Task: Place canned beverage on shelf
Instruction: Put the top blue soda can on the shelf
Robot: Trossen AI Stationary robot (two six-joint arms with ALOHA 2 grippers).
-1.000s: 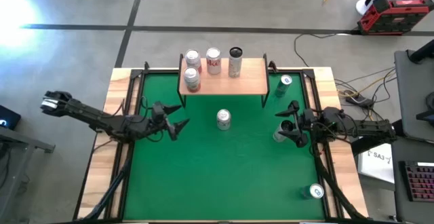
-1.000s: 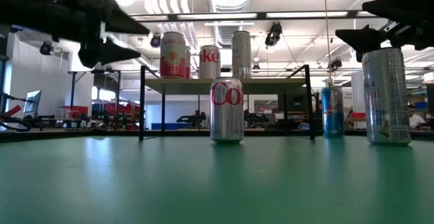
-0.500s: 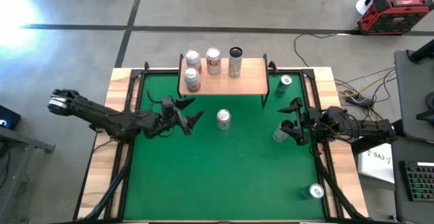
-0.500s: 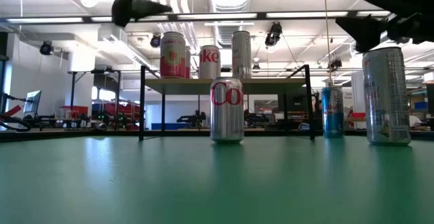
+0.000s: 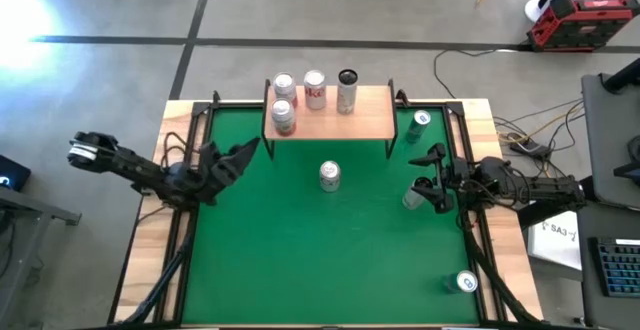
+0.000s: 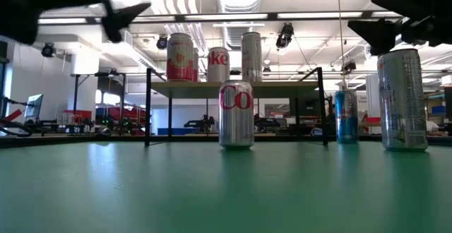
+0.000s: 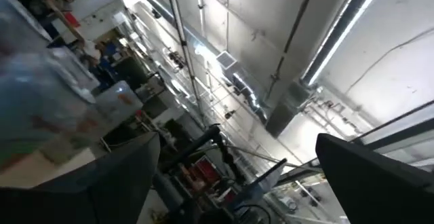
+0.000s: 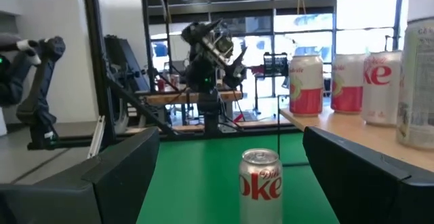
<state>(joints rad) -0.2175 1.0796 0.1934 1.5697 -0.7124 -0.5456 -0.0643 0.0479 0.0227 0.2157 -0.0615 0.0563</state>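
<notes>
Silver tall can (image 5: 415, 196) stands just beside my right end effector (image 5: 432, 182), spread wide and empty. My left end effector (image 5: 237, 157) hangs open, empty. Closing off-centre could topple it short of the shelf (image 5: 365, 122).

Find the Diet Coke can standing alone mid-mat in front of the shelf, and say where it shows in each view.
High view: Diet Coke can mid-mat, just below the shelf.
Low view: centre, in front of the shelf.
Left wrist view: not in it.
Right wrist view: bottom centre, shelf to its right.
Shared landmark: the shelf.
</notes>
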